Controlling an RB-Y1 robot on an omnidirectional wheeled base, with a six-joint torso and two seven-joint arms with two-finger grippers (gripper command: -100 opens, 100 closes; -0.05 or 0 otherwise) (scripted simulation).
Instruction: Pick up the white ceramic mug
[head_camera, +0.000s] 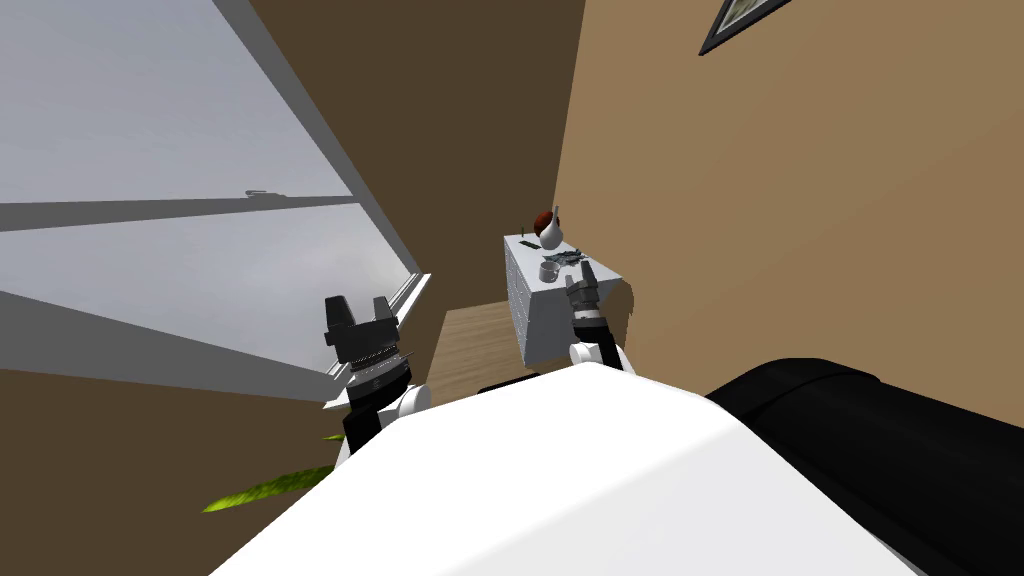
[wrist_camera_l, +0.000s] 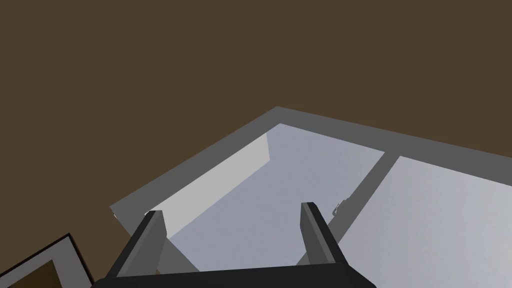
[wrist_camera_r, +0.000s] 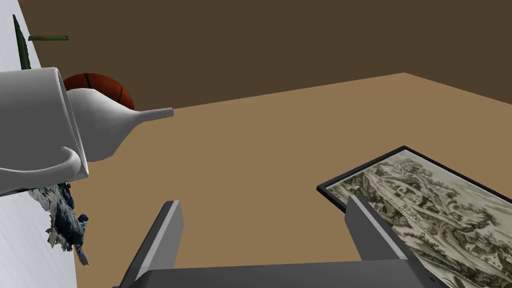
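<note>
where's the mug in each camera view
head view: mug on the white cabinet, beside the right gripper.
right wrist view: mug large, off to one side of the open fingers, not between them.
left wrist view: left gripper open, aimed away from the cabinet.
shared landmark: white vase behind the mug.

Drawer unit (head_camera: 540, 320): white, in corner by tan wall.
Vase (head_camera: 551, 234): white, narrow neck, upright on unit top.
Ball (head_camera: 542, 220): red-brown, just behind vase.
Crumpled item (head_camera: 566, 258): dark, on unit top.
Pic frame (wrist_camera_r: 430, 210): black, on tan wall.
Window (head_camera: 150, 240): grey frame, left side.
Leaf (head_camera: 270, 490): green, below window.
</note>
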